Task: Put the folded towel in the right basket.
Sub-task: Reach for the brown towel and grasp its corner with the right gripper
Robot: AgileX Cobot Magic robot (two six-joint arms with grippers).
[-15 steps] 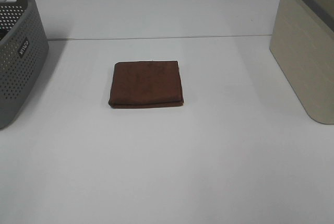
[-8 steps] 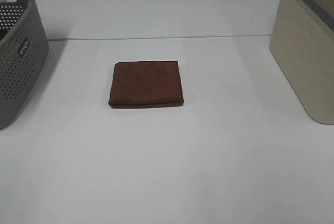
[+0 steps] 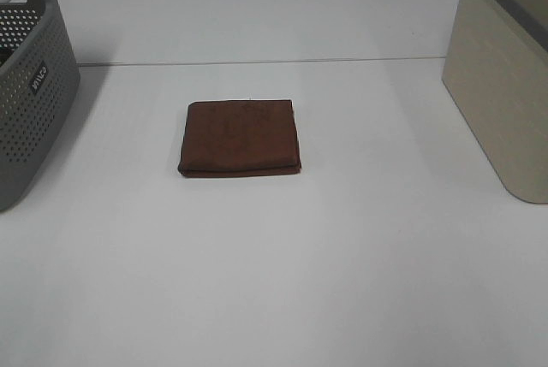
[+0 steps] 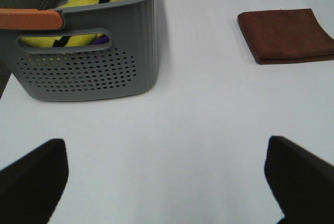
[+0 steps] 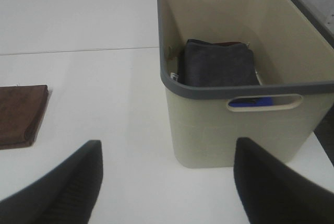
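The right gripper (image 5: 166, 195), dark fingers (image 5: 62, 192) spread wide, hangs over a white table (image 5: 104, 78). At one o'clock from it stands a beige basket (image 5: 235, 135) holding a folded grey cloth (image 5: 216, 65). At ten o'clock lies a brown folded towel (image 5: 21, 114).

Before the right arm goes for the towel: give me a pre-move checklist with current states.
1. Towel folded, flat on the table, nothing on it: ok.
2. Right gripper open and empty: ok.
3. Left gripper open, empty, well away from the towel: ok.
4. Right basket upright, top open: ok.
5. Room in the basket: a dark grey folded cloth lies at the bottom, with space above it: ok.
6. Right gripper's height over the table: neither arm shows in the high view: cannot tell.
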